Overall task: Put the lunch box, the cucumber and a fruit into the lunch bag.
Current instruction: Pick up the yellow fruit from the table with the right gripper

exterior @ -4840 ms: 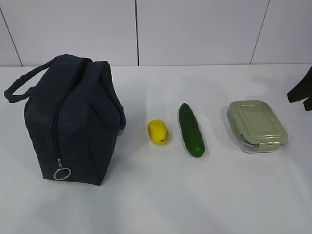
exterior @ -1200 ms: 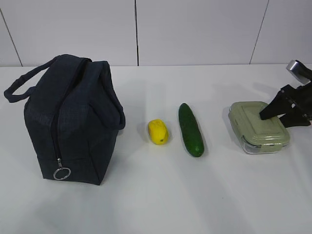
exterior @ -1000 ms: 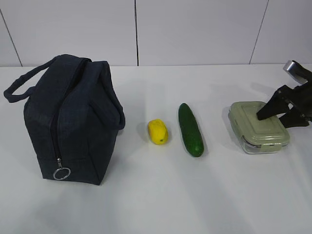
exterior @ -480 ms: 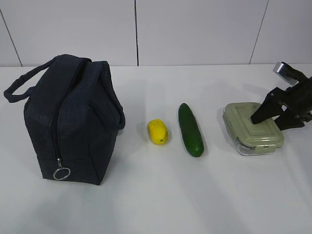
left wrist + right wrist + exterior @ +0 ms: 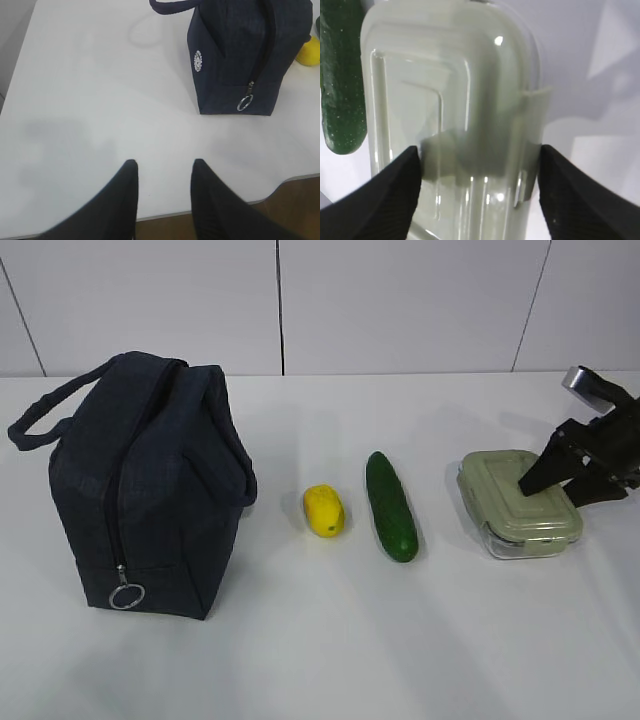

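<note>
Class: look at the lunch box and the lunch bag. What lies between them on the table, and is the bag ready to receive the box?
The cucumber and the yellow fruit lie on the table between the lunch box and the lunch bag. The bag's zipper appears open, so the box can go in.

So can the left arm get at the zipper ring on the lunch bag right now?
Probably yes. The left gripper hangs over bare table, and the zipper ring on the lunch bag faces it with nothing between.
</note>
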Controlling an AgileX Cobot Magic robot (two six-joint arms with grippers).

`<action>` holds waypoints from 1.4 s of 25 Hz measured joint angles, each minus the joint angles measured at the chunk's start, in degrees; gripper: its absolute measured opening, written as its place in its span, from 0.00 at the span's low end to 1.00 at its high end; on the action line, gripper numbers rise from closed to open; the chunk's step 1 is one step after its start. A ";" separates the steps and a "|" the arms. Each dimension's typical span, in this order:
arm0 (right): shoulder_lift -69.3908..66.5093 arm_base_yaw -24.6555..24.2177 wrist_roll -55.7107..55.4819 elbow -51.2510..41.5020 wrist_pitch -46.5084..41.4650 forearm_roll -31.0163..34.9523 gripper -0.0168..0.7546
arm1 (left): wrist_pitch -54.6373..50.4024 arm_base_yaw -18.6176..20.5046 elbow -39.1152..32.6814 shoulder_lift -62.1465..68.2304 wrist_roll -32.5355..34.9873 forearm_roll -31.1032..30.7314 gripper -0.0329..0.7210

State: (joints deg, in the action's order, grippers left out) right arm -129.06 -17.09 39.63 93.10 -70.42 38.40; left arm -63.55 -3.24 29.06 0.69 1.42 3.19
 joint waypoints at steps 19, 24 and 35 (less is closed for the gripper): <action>0.12 -0.95 1.66 0.00 -0.08 1.07 0.67 | 0.00 0.00 0.00 0.00 0.00 0.00 0.36; 0.01 -2.66 4.28 0.00 0.16 2.03 0.67 | 0.00 0.00 0.00 0.00 0.00 0.00 0.36; 0.01 -2.92 9.57 -3.06 0.46 5.78 0.67 | 0.00 0.00 0.00 0.00 0.00 0.00 0.36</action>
State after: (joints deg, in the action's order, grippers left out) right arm -129.05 -20.01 49.20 90.04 -69.95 44.18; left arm -63.55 -3.24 29.06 0.69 1.42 3.19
